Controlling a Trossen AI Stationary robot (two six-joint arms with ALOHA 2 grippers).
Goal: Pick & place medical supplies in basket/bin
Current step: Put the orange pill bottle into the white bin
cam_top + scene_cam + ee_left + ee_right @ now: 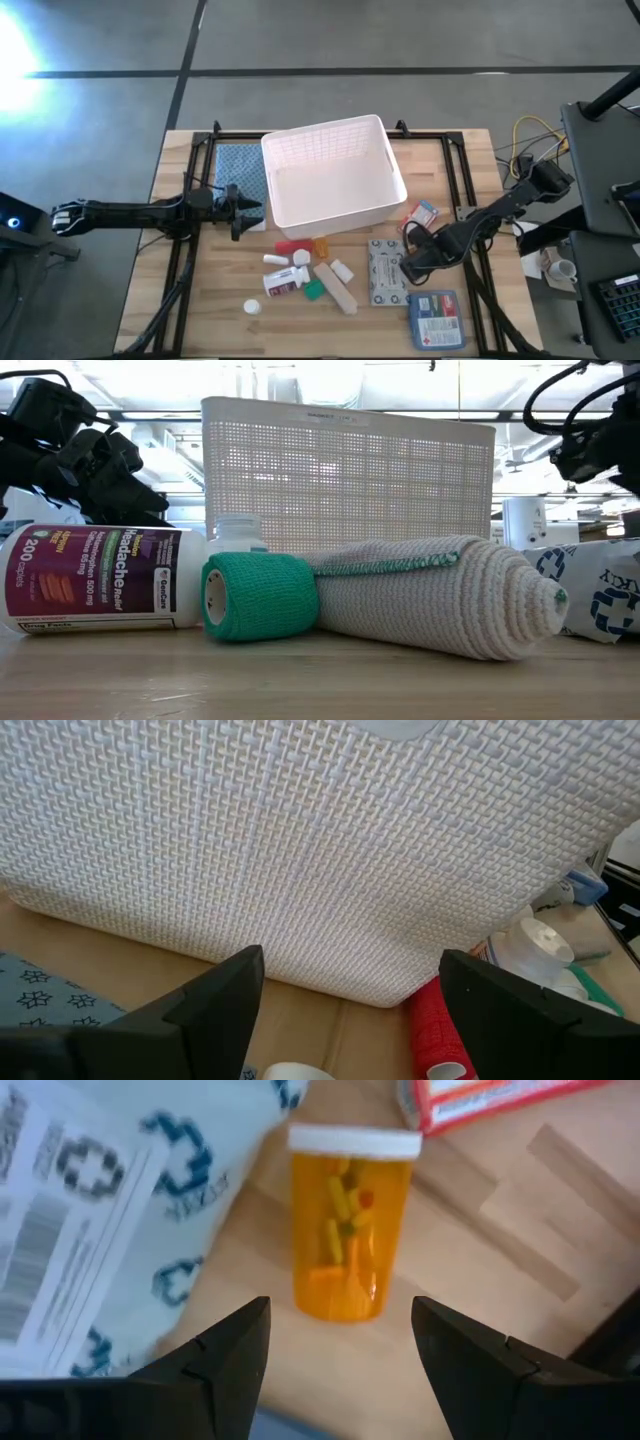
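High view: nearest the lower edge, blue pouch [434, 319] flat on the bench [180, 300], grey packet [386, 272] just above it. Left of those, a cluster: three white bottles [284, 281], one loose white cap [252, 307], one red piece [291, 245], one green roll [315, 290], one pale tube [336, 287], one orange vial [321, 245]. One red-white-blue box [422, 213] right of the basket [333, 170], which stands at the bench's middle back. One folded cloth [240, 172] touching the basket's left side. Left gripper [238, 210] low beside the basket's left front corner; right gripper [408, 262] over the packet's right edge.

Low view: green roll [260, 597] and cream bandage roll [440, 595] up front, touching; purple-labelled bottle [95, 578] lying left; basket [350, 470] behind, partly blocked by them.

Left wrist view: fingers [215, 1005] spread, holding nothing, facing the basket wall [300, 840]; red piece [437, 1030] between.

Right wrist view: fingers [225, 1350] apart, empty, framing one vial [350, 1220] lying between packet [90, 1220] and box [490, 1100].
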